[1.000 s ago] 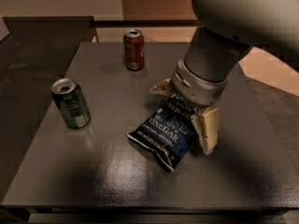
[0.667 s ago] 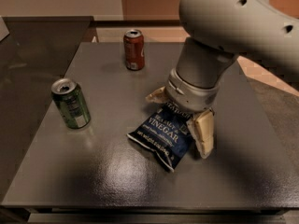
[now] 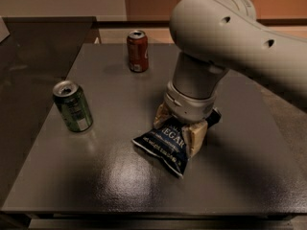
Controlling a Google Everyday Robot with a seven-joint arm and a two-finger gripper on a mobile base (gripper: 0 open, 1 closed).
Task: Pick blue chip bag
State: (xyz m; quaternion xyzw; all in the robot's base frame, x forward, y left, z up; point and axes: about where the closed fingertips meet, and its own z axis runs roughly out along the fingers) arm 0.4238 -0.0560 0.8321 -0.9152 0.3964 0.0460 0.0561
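Note:
The blue chip bag [image 3: 162, 143] is dark navy with white lettering and lies flat on the grey table [image 3: 115, 176], right of centre. My gripper [image 3: 178, 126] has come down on the bag's upper right part. One cream finger [image 3: 161, 114] is on its far-left side and the other [image 3: 194, 137] on its near-right side. The fingers press against the bag between them. The bag still rests on the table. The gripper hides the bag's middle.
A green can [image 3: 73, 106] stands upright at the table's left. A red can [image 3: 137, 51] stands upright at the back centre. A darker counter [image 3: 33, 47] adjoins the table on the left.
The gripper has lowered onto the bag and moved slightly left. Its fingers have drawn closer together around the bag. The cans have not moved.

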